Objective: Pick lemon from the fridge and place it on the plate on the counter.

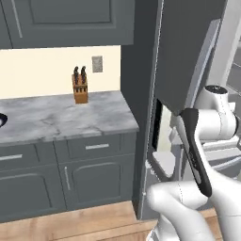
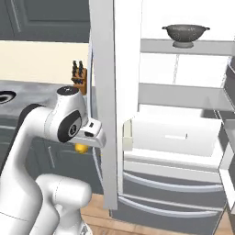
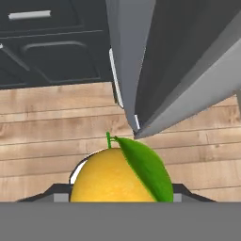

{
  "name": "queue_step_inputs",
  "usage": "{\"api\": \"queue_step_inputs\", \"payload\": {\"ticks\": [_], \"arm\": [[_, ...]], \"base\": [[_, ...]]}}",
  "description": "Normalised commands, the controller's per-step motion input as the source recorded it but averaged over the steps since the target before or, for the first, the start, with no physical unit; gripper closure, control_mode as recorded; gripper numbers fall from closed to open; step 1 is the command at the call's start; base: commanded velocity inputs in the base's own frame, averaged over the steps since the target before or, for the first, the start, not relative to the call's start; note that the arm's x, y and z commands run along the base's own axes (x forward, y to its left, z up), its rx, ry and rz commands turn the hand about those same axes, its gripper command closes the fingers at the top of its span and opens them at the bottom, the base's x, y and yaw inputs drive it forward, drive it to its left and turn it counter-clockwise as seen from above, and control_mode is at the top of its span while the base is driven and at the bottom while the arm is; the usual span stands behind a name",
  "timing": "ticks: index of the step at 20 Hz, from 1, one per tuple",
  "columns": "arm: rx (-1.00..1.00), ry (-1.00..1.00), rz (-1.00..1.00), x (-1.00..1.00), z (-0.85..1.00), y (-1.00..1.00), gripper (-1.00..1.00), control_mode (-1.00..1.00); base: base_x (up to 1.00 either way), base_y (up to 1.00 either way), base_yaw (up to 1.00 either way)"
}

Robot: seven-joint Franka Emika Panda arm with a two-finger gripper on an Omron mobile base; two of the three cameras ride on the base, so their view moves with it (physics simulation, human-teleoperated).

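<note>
The yellow lemon (image 3: 110,181) with a green leaf lies between my gripper's (image 3: 117,194) fingers, held over the wooden floor. From the right base, the lemon (image 2: 81,148) peeks out as a yellow speck under my hand, left of the open fridge door (image 2: 108,92). The gripper is shut on it. The fridge (image 2: 179,110) stands open, showing white walls and grey shelves. A sliver of the dark plate (image 1: 2,120) rests at the far left of the marble counter (image 1: 61,115), and the plate (image 2: 6,97) also sits at the left edge in the right base view.
A knife block (image 1: 80,87) stands at the back of the counter near the fridge. A dark colander (image 2: 185,33) sits on the upper fridge shelf above a white drawer (image 2: 170,133). The fridge door edge (image 3: 141,70) hangs close beside the lemon. Dark cabinet fronts (image 1: 89,179) run below the counter.
</note>
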Motion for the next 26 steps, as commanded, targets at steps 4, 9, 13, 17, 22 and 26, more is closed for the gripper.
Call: {"api": "queue_step_inputs", "payload": {"ticks": [4, 9, 13, 17, 22, 26], "arm": [[0.0, 0.0, 0.0, 0.0, 0.0, 0.0, 1.0, 1.0], [0.0, 0.0, 0.0, 0.0, 0.0, 0.0, 1.0, 1.0], [0.0, 0.0, 0.0, 0.0, 0.0, 0.0, 1.0, 1.0], [0.0, 0.0, 0.0, 0.0, 0.0, 0.0, 1.0, 1.0], [0.0, 0.0, 0.0, 0.0, 0.0, 0.0, 1.0, 1.0], [0.0, 0.0, 0.0, 0.0, 0.0, 0.0, 1.0, 1.0]], "base": [[-0.01, 1.0, 0.0], [0.0, 1.0, 0.0], [0.18, 1.0, 0.02], [0.62, 1.0, 0.07], [0.97, 1.0, 0.02], [0.96, 0.98, 0.0]]}}
